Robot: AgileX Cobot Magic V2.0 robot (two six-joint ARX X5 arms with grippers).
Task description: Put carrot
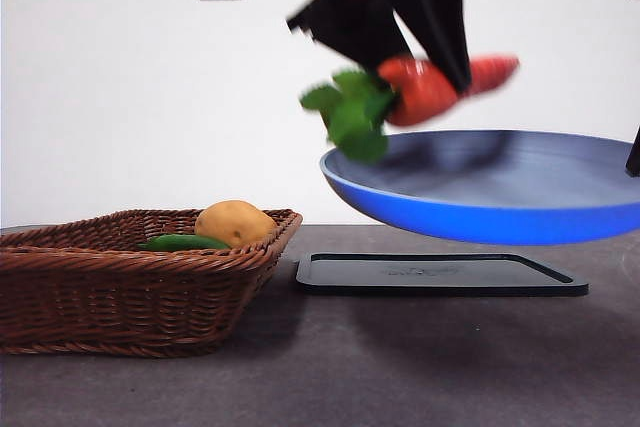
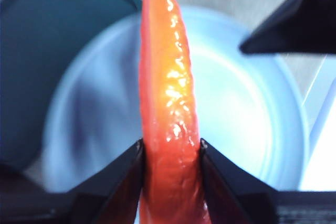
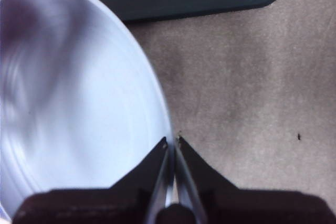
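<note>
Left gripper clamps the carrot mid-body, in the air just above the plate; leaves hang off one side, tip off the other. Right gripper pinches the plate rim, holding it above the mat. Carrot looks light, stiff and glossy, probably slippery plastic. Thick middle is the best grip; the tapered tip would likely squeeze out.

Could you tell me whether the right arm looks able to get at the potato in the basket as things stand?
Probably not: the right gripper is shut on the rim of the blue plate, held in the air. The potato lies uncovered in the basket, so only the plate ties that arm up.
</note>
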